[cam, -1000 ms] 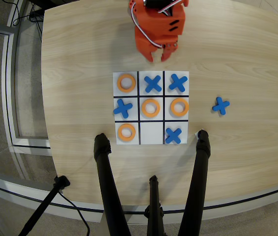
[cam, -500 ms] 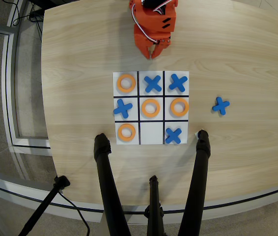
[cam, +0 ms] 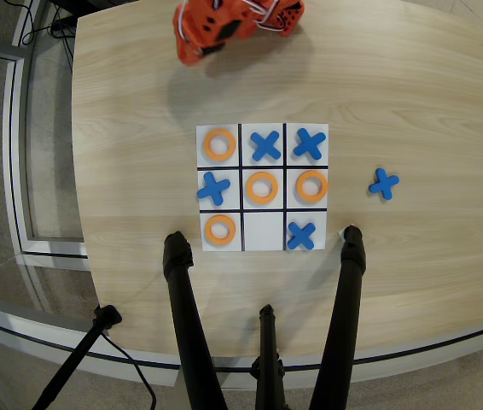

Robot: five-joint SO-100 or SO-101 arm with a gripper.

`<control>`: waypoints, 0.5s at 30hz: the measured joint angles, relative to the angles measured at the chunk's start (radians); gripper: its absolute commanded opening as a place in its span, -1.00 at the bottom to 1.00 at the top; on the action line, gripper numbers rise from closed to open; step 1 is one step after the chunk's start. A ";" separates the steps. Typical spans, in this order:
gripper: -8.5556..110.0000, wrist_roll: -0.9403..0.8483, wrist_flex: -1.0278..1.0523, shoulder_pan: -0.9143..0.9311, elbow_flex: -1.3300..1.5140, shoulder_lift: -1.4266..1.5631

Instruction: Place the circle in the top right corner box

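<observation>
The white 3x3 board [cam: 262,231] lies in the middle of the wooden table. Orange rings lie in its top left cell [cam: 219,144], centre cell [cam: 261,187], middle right cell [cam: 311,186] and bottom left cell [cam: 219,229]. The top right cell in this view holds a blue X [cam: 309,143]. The bottom middle cell is bare. The orange arm is folded at the table's far edge, its gripper [cam: 194,47] well away from the board and holding nothing that I can see. Its jaws are not discernible.
Blue X pieces also lie in the top middle [cam: 265,145], middle left [cam: 213,188] and bottom right [cam: 301,234] cells. One loose blue X [cam: 384,183] lies on the table right of the board. Black tripod legs [cam: 183,316] [cam: 345,299] stand at the near edge.
</observation>
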 measured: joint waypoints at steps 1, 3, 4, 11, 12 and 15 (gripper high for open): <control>-0.85 0.000 0.000 0.089 0.000 0.000; -0.85 0.000 0.000 0.222 0.000 0.000; -0.85 0.000 0.000 0.262 0.000 0.000; -0.85 0.000 0.000 0.407 0.000 0.000; -0.85 0.000 0.000 0.414 0.002 0.000; -0.85 0.000 0.000 0.407 0.002 0.000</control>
